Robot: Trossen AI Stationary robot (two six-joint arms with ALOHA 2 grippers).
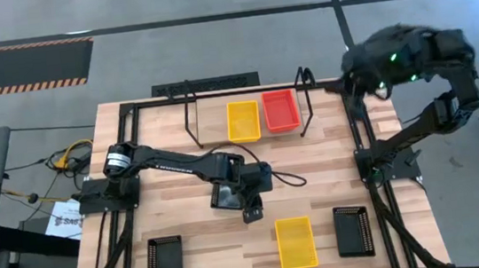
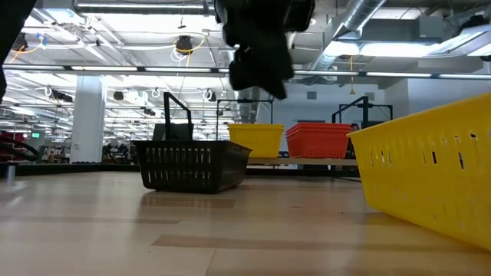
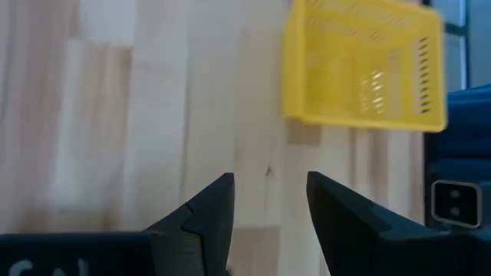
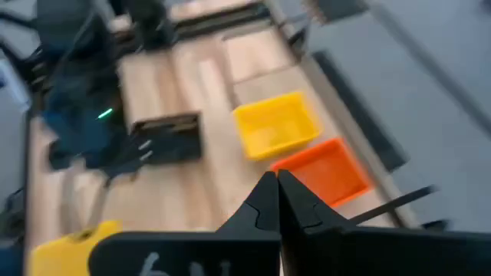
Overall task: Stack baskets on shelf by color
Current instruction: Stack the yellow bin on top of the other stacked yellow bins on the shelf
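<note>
From above: two yellow baskets, one on the shelf (image 1: 246, 106) beside the single red basket (image 1: 280, 110), one (image 1: 295, 241) near the front edge between two black baskets (image 1: 165, 261) (image 1: 353, 231). The left gripper (image 1: 253, 211) hangs mid-table, fingers apart, empty. The right gripper (image 1: 354, 82) sits past the shelf's right end.

Low down, a black basket blocks part of the shelf.

Right wrist: fingers (image 4: 265, 201) clenched, nothing between them.
</note>
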